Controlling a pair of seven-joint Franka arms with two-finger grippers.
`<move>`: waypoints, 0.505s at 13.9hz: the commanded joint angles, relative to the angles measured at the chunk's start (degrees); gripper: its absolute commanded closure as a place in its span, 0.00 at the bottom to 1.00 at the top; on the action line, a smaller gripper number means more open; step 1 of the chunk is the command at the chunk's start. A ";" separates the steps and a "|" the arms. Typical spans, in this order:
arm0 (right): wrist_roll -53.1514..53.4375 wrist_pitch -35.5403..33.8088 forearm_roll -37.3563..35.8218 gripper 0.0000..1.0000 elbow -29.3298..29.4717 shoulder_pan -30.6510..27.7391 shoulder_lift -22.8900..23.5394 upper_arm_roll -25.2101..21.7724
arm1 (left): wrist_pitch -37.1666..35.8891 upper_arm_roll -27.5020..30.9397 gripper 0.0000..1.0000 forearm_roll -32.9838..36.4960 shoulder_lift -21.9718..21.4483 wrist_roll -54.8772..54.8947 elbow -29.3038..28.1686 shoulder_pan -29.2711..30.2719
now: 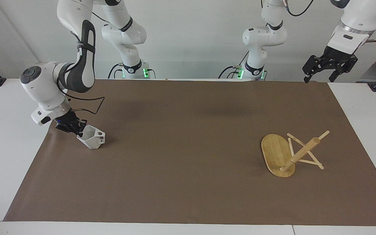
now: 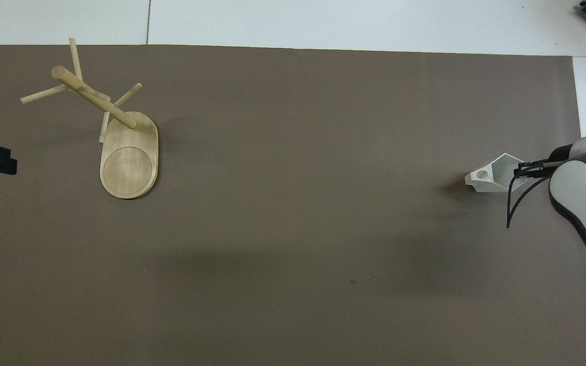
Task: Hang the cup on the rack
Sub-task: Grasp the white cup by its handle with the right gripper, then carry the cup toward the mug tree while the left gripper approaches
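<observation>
Brown-covered counter: right end effector pinches shut on the small white faceted cup's rim near the right arm's edge; light, rigid, slick. Left end effector waits, open.

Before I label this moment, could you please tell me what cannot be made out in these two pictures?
- Right end effector on the small white faceted cup: overhead view, the arm hides most of it.
- Cup's underside: whether it is clear of the brown mat cannot be told.
- Left end effector: overhead view, cut off by the frame edge.
- Light bamboo rack: facing view, its peg tips are too thin to count.
</observation>
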 commanded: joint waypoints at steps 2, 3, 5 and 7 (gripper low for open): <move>0.07 -16.77 11.70 1.00 8.39 -0.20 -1.55 0.38 | 0.92 -0.07 0.00 -0.86 -1.48 0.31 -1.74 0.03; 0.07 -19.86 16.08 1.00 9.89 0.23 -2.07 0.73 | 0.92 -0.07 0.00 -0.86 -1.48 0.23 -1.74 0.12; 0.51 -22.08 24.26 1.00 10.52 0.94 -3.56 1.78 | 1.10 -0.16 0.00 -0.86 -1.40 -0.04 -1.74 0.03; 0.86 -22.18 28.59 1.00 10.78 0.94 -4.88 6.16 | 0.75 -0.24 0.00 -0.86 -1.83 0.40 -2.35 0.12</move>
